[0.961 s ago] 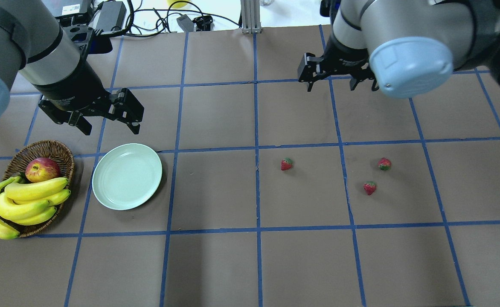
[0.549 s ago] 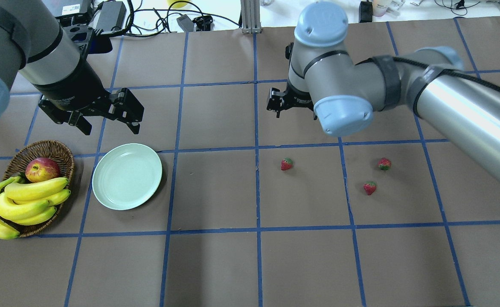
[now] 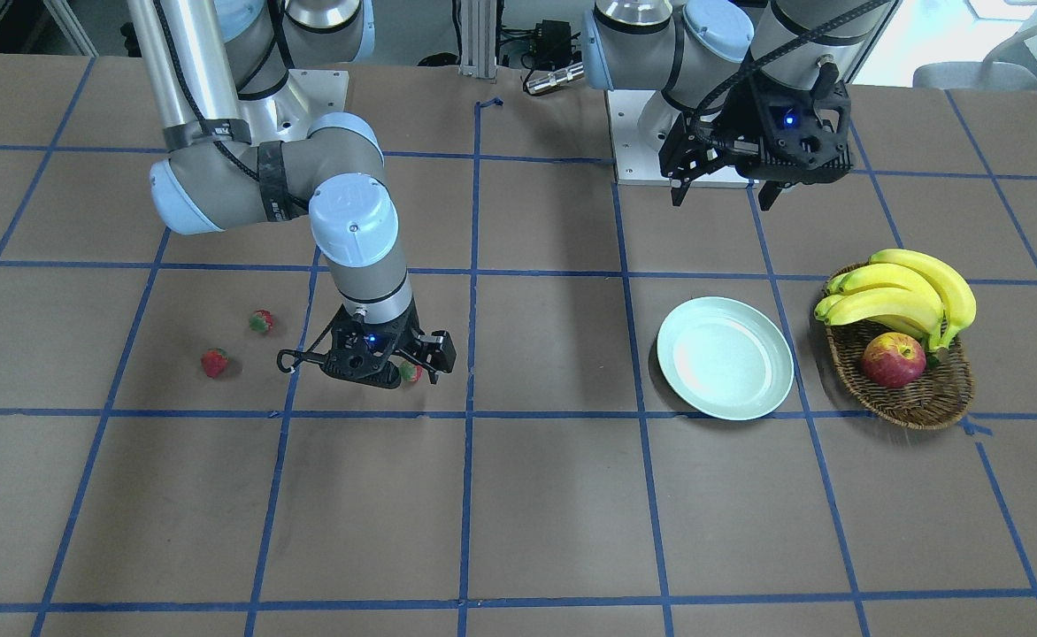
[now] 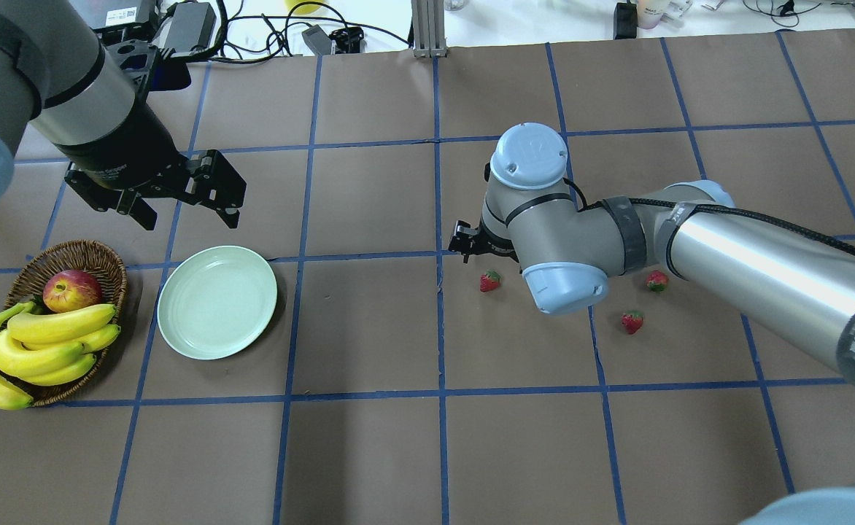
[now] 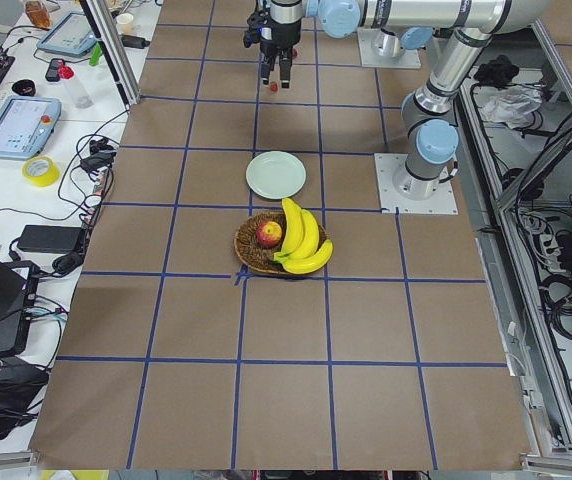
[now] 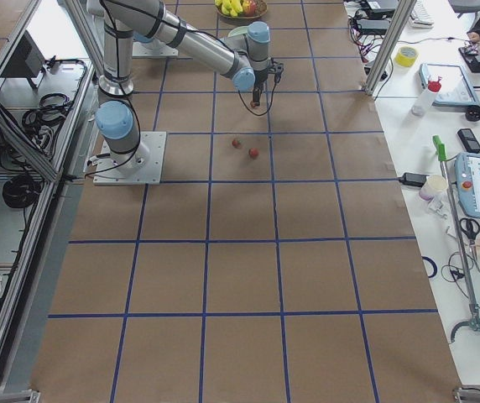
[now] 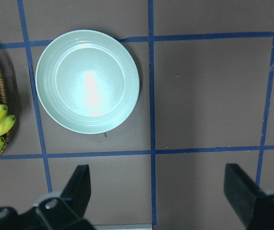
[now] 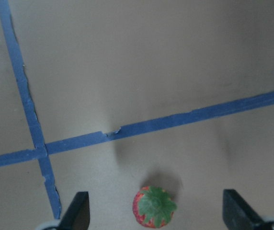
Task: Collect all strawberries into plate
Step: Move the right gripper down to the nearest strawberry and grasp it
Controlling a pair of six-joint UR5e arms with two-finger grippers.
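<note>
Overhead exterior view shows all three strawberries lying on the brown bench point(image 4: 369, 328) in its right half, none of them in the plate point(image 4: 217, 302); the plate sits well apart from them on the left, bare, just beside a wicker basket point(image 4: 70, 255) that holds bananas point(image 4: 48, 343) and an apple point(image 4: 72, 289). One strawberry point(image 4: 490, 281) lies alone nearer the middle of the bench; the other two point(image 4: 656, 281) point(image 4: 632, 321) lie near each other further right.

The right arm reaches across to the lone berry; its wrist hides most of the right gripper point(image 4: 464, 240) from above. The right wrist-mounted view shows the jaws spread wide, released, with that berry low in the frame between the two fingers point(image 8: 77, 213), green cap turned up, neither finger touching it; a blue tape line crosses the bench just past it. From the front-facing camera the gripper hangs low with the berry just beside it.

The left gripper point(image 4: 188, 217) hangs raised near the plate; its jaws are parted wide and grasp nothing; its wrist camera looks down on the plate and the basket's edge.
</note>
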